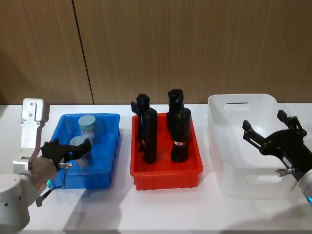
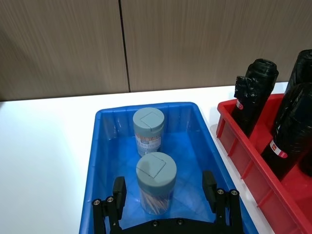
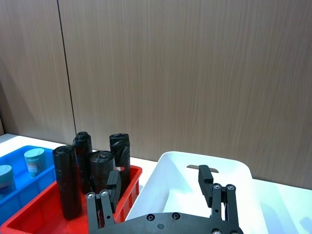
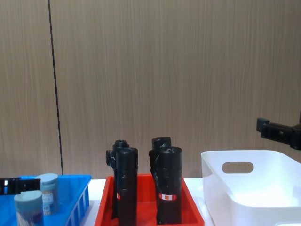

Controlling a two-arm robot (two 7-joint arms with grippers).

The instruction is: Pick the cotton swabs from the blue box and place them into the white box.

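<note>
Two cotton swabs tubs stand upright in the blue box point(image 1: 109, 168): a far tub point(image 1: 87, 126) and a near tub point(image 1: 78, 145). My left gripper point(image 1: 68, 147) sits low at the box's near end, open. In the left wrist view its fingers point(image 2: 119, 191) stand either side of the near tub point(image 2: 156, 181) without touching it, and the far tub point(image 2: 148, 125) is behind. My right gripper point(image 1: 269, 129) hovers open and empty over the white box point(image 1: 219, 105), whose inside looks bare point(image 3: 234, 168).
A red tray point(image 1: 165, 175) holding several tall black cylinders point(image 1: 149, 134) stands between the two boxes. White tabletop runs in front of all three containers. A wooden panel wall rises close behind the table.
</note>
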